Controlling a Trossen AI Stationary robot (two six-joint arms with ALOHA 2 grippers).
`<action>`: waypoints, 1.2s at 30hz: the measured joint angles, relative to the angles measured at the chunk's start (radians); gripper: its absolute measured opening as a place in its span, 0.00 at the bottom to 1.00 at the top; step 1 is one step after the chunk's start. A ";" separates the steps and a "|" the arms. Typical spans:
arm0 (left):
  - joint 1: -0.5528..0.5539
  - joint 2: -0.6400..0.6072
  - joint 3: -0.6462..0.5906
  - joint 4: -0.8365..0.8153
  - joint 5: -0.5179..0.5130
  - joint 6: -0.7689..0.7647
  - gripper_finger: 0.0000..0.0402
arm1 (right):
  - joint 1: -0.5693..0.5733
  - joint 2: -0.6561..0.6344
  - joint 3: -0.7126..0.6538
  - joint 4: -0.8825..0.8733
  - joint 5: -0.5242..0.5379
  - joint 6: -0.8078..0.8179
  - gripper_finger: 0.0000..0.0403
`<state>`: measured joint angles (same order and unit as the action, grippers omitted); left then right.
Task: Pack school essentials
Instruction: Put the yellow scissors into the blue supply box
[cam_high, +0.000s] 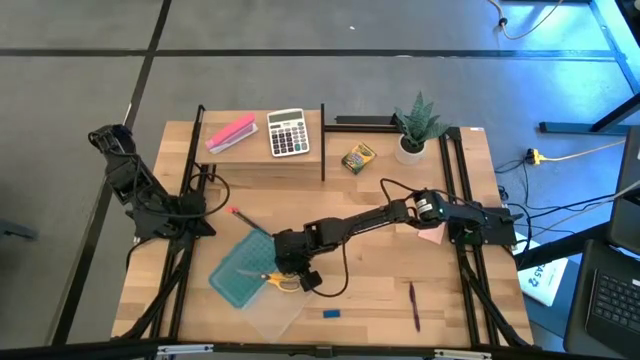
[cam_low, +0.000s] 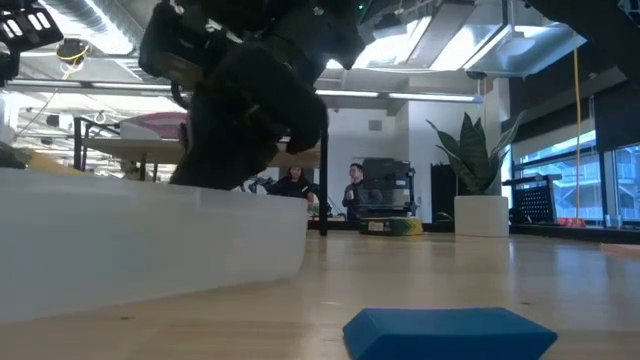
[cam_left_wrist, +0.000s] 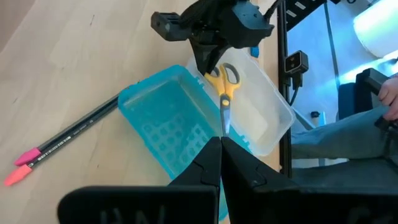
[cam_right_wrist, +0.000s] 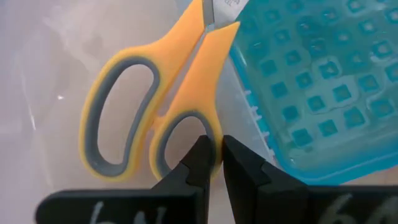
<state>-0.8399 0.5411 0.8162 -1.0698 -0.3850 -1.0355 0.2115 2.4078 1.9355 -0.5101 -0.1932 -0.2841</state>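
The right gripper hung over the clear pencil box, its fingers nearly together with only a thin gap, pinching the rim of one handle loop of the yellow-handled scissors. The scissors lay directly under and just ahead of its fingertips, handles inside the clear tray and blades pointing away across the edge of the teal lid, which lay open just beside the gripper. The red-tipped pencil lay on the table on the far side of that lid from the gripper, apart from it. The blue eraser sat on the wood near the gripper, toward the table's front edge, and the dark-red pen lay farther off on the side of the right arm's base. The crayon box rested well apart from the gripper, beside the potted plant.

The left gripper waited well off from the scissors, its fingers closed together on nothing.
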 joint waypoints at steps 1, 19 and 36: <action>0.000 0.000 0.000 0.000 0.000 0.001 0.00 | 0.000 -0.003 0.000 -0.007 0.000 -0.013 0.09; 0.000 0.052 0.000 0.048 -0.011 0.401 0.00 | 0.038 -0.059 -0.001 -0.139 0.016 -0.350 0.09; 0.000 0.081 0.000 0.070 0.017 0.569 0.00 | 0.037 -0.059 -0.001 -0.140 0.068 -0.402 0.09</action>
<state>-0.8398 0.6220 0.8161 -1.0000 -0.3680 -0.4667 0.2489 2.3493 1.9347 -0.6497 -0.1247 -0.6859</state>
